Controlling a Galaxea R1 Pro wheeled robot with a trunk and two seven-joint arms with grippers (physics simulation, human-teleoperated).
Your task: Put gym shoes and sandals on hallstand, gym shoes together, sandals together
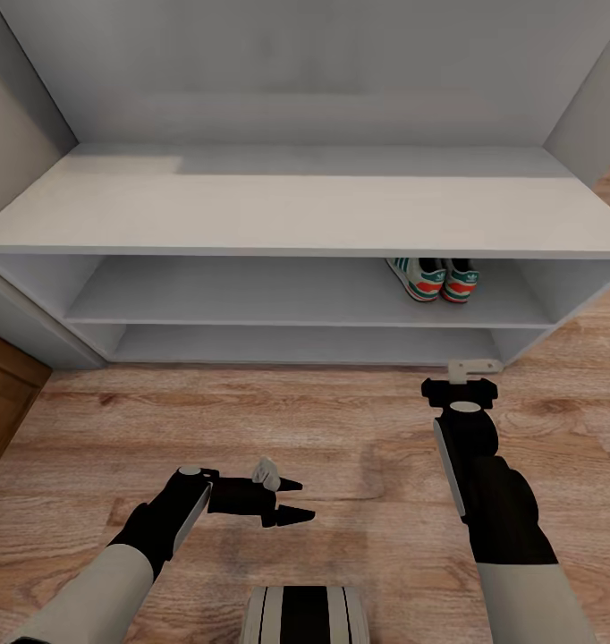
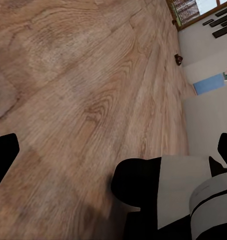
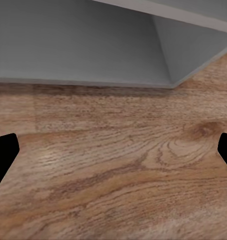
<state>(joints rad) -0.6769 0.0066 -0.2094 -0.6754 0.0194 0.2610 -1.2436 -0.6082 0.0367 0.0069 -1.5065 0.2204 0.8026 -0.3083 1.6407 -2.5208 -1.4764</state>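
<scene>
The two gym shoes (image 1: pixel 435 279) stand side by side at the right end of the hallstand's (image 1: pixel 296 215) upper shelf tier, heels toward me. My left gripper (image 1: pixel 305 499) hovers open over the corridor floor (image 1: pixel 341 420), fingers pointing right, nothing between them. My right gripper (image 1: pixel 474 367) is open and empty just above the floor, close to the rack's bottom right corner and below the shoes. In the right wrist view the open gripper (image 3: pixel 113 155) faces the rack's lowest tier (image 3: pixel 83 45). In the left wrist view a small dark brown thing (image 2: pixel 178 58) lies far off on the floor, maybe a sandal, too small to tell.
A brown wooden door (image 1: pixel 5 394) stands at the left edge. My base (image 1: pixel 305 615) shows at the bottom. The left wrist view catches my base, a white wall (image 2: pixel 208 120) and a window (image 2: pixel 193 7) at the corridor's far end.
</scene>
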